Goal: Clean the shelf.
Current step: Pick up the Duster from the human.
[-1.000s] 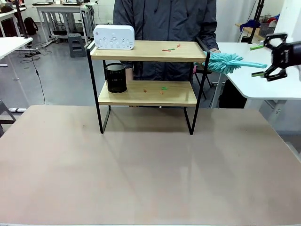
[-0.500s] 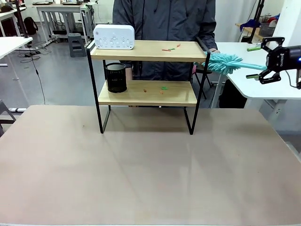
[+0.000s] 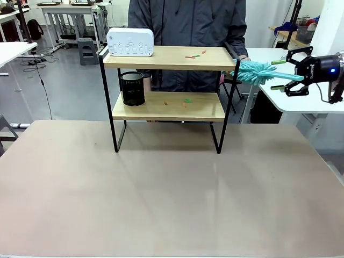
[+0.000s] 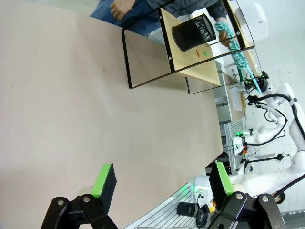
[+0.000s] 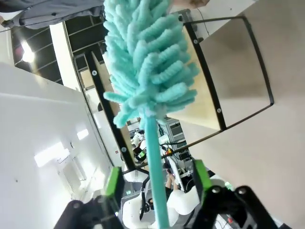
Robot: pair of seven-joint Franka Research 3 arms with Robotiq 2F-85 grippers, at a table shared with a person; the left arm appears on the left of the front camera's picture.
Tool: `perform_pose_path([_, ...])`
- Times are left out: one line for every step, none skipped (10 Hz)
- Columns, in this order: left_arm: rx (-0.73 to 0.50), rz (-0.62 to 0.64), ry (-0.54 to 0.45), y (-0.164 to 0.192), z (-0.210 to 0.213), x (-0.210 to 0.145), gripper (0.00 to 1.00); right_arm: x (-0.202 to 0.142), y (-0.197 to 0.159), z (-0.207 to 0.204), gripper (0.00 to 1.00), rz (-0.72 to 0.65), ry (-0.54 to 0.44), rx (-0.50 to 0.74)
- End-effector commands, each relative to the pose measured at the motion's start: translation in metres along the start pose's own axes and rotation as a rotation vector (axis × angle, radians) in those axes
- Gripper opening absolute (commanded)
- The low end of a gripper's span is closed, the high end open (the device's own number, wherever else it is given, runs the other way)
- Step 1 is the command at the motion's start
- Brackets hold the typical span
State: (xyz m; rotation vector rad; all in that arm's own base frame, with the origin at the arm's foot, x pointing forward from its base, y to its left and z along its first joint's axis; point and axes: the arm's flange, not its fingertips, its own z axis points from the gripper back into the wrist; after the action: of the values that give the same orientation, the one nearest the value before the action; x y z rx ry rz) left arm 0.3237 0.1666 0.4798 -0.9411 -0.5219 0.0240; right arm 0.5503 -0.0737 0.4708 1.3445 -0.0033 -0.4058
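**Shelf: left ends blocked, right side open**

Top board of the shelf [image 3: 166, 59]: white device [image 3: 130, 42] fills the left end, small scraps [image 3: 190, 56] right of middle.
Lower board: black mesh cup [image 3: 132, 88] at left, the rest open.
Teal duster [image 3: 257, 71] juts at the right end.
Person [image 3: 188, 21] close behind.
Open table [image 3: 161, 188] in front.

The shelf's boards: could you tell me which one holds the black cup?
The lower board holds the cup; the top board carries a white box instead.

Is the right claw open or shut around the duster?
Open: right claw straddles the fluffy teal duster handle, gaps both sides.
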Motion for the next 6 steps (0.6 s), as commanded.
perform_pose_path([-0.005, -0.024, -0.001, -0.0013, 0.0004, -0.0011, 1.00, 0.0019, 0.0046, -0.0033, 0.00, -0.014, -0.035, 0.034])
perform_pose_path([-0.005, -0.024, -0.001, -0.0013, 0.0004, -0.0011, 1.00, 0.0036, 0.0030, -0.0048, 0.00, -0.011, -0.046, 0.027])
perform_pose_path([-0.005, -0.024, -0.001, -0.0013, 0.0004, -0.0011, 1.00, 0.0045, 0.0010, -0.0071, 0.00, -0.017, -0.040, 0.026])
perform_pose_path([-0.005, -0.024, -0.001, -0.0013, 0.0004, -0.0011, 1.00, 0.0041, 0.0003, -0.0081, 0.05, -0.014, -0.041, 0.024])
perform_pose_path([-0.005, -0.024, -0.001, -0.0013, 0.0004, -0.0011, 1.00, 0.0037, 0.0002, -0.0085, 0.00, -0.013, -0.038, 0.023])
perform_pose_path([-0.005, -0.024, -0.001, -0.0013, 0.0004, -0.0011, 1.00, 0.0036, -0.0007, -0.0082, 0.00, -0.015, -0.037, 0.023])
